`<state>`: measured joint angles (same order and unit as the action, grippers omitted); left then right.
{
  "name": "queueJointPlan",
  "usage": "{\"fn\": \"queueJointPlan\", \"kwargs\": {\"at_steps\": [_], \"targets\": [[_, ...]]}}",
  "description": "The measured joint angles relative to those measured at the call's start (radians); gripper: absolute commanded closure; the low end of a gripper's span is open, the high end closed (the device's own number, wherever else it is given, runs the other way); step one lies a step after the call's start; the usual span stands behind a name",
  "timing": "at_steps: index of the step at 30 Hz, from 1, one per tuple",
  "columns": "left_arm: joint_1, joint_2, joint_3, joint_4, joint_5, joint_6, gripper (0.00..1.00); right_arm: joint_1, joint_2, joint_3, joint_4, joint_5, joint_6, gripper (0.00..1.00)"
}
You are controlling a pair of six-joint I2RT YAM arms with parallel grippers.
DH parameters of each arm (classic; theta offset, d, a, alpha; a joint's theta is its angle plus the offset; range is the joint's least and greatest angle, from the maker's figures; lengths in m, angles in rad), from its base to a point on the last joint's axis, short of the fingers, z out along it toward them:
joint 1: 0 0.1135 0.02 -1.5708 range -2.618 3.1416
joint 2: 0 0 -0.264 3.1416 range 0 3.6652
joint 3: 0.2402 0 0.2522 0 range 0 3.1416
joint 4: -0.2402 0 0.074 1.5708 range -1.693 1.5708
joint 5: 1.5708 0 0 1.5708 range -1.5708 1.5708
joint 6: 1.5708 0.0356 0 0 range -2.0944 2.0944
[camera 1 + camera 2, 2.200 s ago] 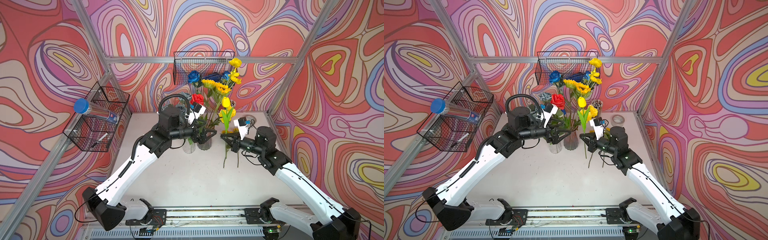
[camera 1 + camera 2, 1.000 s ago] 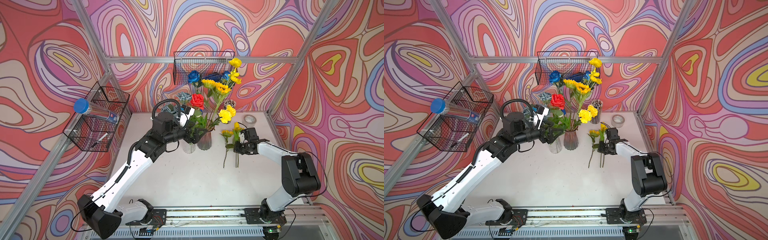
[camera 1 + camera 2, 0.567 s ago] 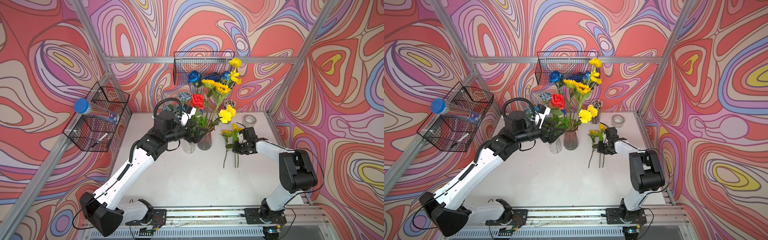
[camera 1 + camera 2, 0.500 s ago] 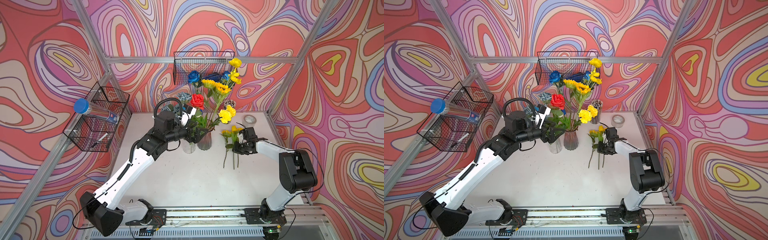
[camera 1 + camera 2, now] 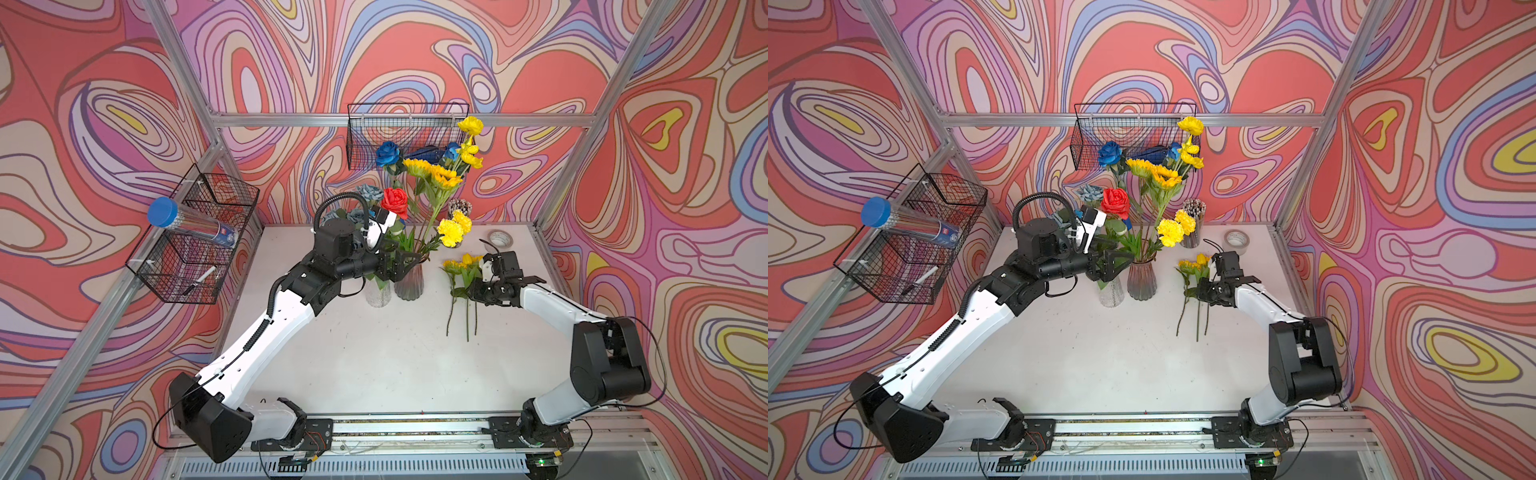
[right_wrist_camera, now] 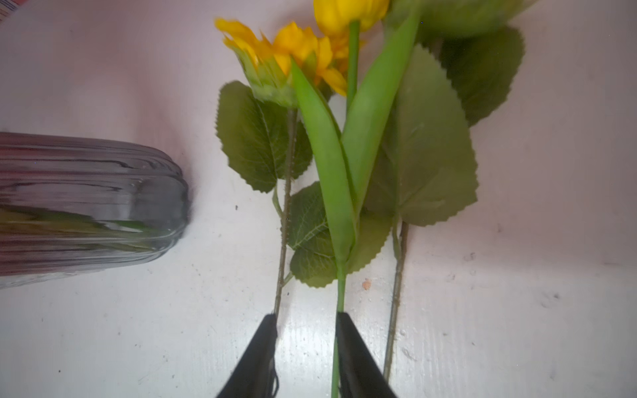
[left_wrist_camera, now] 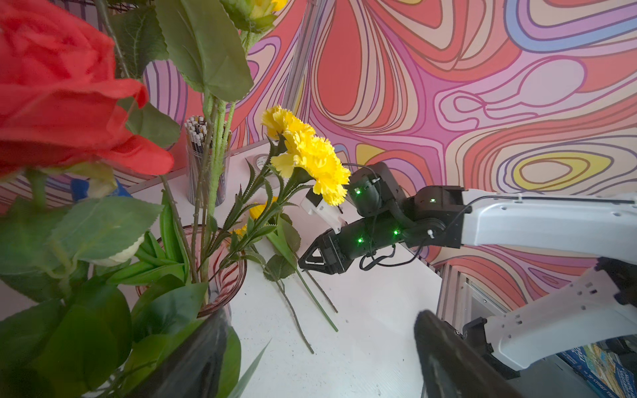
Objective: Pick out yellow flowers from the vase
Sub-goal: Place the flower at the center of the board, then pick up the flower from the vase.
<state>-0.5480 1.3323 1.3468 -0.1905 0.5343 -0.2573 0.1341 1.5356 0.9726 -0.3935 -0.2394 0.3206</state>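
Stems of the yellow carnations (image 5: 453, 228) rise from the vase (image 5: 409, 286), leaning rightward; my left gripper (image 5: 409, 261), jaws wide apart, is nearest. Right gripper (image 6: 306, 315), part-open, straddles the tulip (image 6: 341, 286) lying on the table (image 6: 517, 310).

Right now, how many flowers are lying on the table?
3, side by side beside the ribbed vase: a sunflower, a yellow tulip, stem inside the open right hand, and a leafy stem, bloom unclear.
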Motion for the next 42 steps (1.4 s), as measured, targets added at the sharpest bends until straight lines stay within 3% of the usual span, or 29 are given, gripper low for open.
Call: {"fn": "queueJointPlan", "kwargs": {"at_steps": [6,11,19,25,36,42], "targets": [[-0.055,0.076,0.056,0.015,-0.062,0.041,0.15,0.000,-0.110,-0.041,0.027,0.016,0.003,0.60],[-0.128,0.128,0.089,0.015,-0.203,0.138,0.20,0.000,-0.174,-0.070,0.028,0.017,0.006,0.59],[-0.150,0.166,0.047,0.101,-0.386,0.245,0.27,0.000,-0.280,-0.080,0.042,0.015,0.011,0.57],[-0.155,0.182,-0.056,0.268,-0.383,0.307,0.29,0.000,-0.288,-0.085,0.042,0.016,0.014,0.56],[-0.158,0.293,-0.002,0.371,-0.341,0.364,0.32,0.000,-0.288,-0.090,0.040,0.020,0.014,0.55],[-0.158,0.335,0.042,0.372,-0.336,0.382,0.41,0.000,-0.288,-0.090,0.040,0.022,0.014,0.55]]}}
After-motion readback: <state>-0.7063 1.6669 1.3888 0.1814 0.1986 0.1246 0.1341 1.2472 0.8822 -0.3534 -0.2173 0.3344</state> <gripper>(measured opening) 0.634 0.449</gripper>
